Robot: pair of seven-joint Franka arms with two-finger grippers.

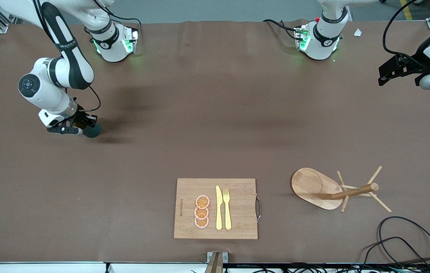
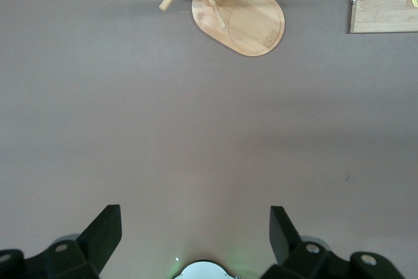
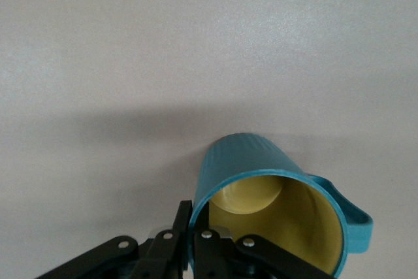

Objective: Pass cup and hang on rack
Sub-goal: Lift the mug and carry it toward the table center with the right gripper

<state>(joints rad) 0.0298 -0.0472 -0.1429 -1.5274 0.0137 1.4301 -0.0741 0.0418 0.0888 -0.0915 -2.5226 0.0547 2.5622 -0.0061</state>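
Observation:
The teal-green cup with a yellow inside is at the right arm's end of the table, low at table level. My right gripper is shut on its rim. In the right wrist view the cup has one finger inside and one outside its wall, the gripper clamps the rim, and the handle points away from the fingers. The wooden rack stands toward the left arm's end, nearer the front camera, and also shows in the left wrist view. My left gripper waits, open and empty, high above the table's end.
A bamboo cutting board with orange slices, a yellow knife and a yellow fork lies near the front edge, beside the rack; its corner shows in the left wrist view. Black cables lie at the near corner by the rack.

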